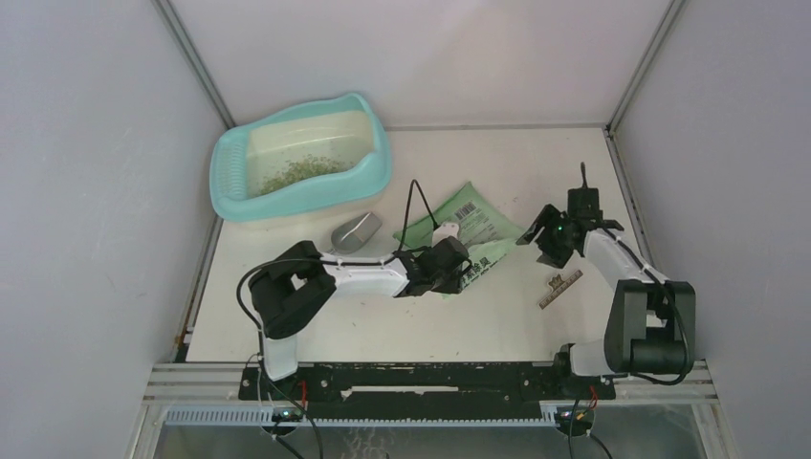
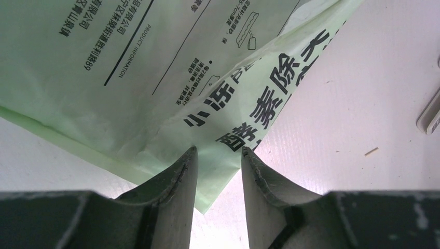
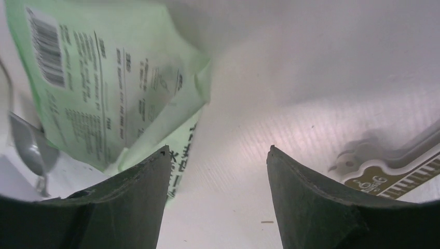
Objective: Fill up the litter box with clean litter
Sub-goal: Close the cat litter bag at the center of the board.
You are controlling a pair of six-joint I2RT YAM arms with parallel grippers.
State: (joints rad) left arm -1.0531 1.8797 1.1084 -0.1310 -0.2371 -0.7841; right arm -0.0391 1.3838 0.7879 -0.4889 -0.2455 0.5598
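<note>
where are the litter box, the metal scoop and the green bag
litter box (image 1: 311, 201), top view, on its turquoise front wall
scoop (image 1: 356, 232), top view, on its bowl
bag (image 1: 471, 225), top view, on its printed face

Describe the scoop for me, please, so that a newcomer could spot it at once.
Start at the turquoise litter box at the back left. Just in front of its near wall lies the scoop, left of the green bag. It is the only grey metal thing there.
</note>
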